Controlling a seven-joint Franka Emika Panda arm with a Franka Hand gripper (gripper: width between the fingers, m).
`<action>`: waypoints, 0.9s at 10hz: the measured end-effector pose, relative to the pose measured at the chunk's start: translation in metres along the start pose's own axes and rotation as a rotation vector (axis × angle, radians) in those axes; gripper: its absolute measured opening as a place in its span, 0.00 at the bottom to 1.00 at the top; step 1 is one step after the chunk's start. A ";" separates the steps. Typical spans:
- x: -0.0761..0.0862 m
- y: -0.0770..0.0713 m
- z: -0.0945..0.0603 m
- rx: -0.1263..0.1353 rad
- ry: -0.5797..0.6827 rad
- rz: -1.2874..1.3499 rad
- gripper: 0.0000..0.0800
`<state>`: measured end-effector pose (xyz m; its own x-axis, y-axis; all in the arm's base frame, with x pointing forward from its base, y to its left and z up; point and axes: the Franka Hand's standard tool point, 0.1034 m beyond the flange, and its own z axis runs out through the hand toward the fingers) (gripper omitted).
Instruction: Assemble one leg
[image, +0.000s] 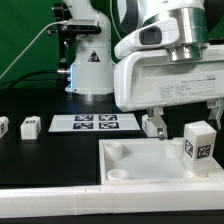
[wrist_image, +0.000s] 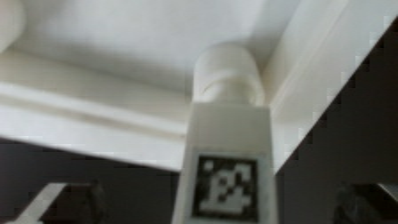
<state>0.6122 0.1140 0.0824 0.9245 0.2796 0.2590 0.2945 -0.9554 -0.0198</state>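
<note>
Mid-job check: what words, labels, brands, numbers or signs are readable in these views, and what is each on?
No readable words, brands or numbers in either view.
On the leg: a black-and-white square tag, a pattern, not text.
On the marker board: four such tags, no letters.
On the arm base: a small dark triangular mark, too small to read.

The arm (image: 158, 28) reaches from its far base toward the exterior view's right. Its gripper (image: 184, 121) points straight down, with both fingers (image: 152, 123) spread wide apart.
</note>
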 end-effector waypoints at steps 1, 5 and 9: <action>0.002 -0.003 -0.003 0.016 -0.078 -0.004 0.81; 0.004 0.003 -0.003 0.076 -0.369 -0.024 0.81; 0.003 0.004 -0.003 0.077 -0.370 -0.023 0.81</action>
<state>0.6155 0.1103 0.0856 0.9381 0.3299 -0.1054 0.3208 -0.9424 -0.0942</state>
